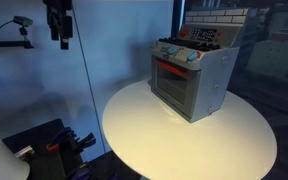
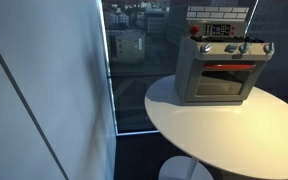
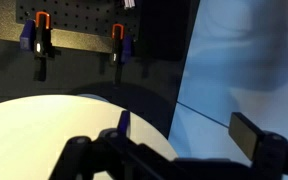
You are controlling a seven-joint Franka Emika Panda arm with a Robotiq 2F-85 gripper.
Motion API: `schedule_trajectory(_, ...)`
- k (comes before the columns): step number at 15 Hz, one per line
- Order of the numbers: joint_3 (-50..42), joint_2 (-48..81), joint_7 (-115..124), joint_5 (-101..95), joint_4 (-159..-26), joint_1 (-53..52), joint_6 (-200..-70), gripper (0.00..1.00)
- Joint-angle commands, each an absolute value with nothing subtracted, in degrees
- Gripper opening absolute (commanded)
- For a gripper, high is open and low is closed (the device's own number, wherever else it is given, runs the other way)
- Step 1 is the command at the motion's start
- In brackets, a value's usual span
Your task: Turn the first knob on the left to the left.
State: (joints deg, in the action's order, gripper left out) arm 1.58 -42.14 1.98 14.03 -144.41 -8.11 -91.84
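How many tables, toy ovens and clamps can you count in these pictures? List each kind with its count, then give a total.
table: 1
toy oven: 1
clamps: 2
Total: 4

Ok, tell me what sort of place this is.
Probably a lab or office test corner, not a real kitchen: a small grey toy oven sits on a round white table, a black pegboard holds orange-topped clamps, and a large window overlooks city buildings.
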Motion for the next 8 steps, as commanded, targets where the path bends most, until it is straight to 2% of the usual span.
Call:
schedule_trajectory(1,2.58,-42.13,1.3,14.56,-144.27,-6.78,-91.54,1.0)
schedule_trajectory(8,2.85,-41.8,2.05,13.65,-143.6,-5.71,-92.65,1.0)
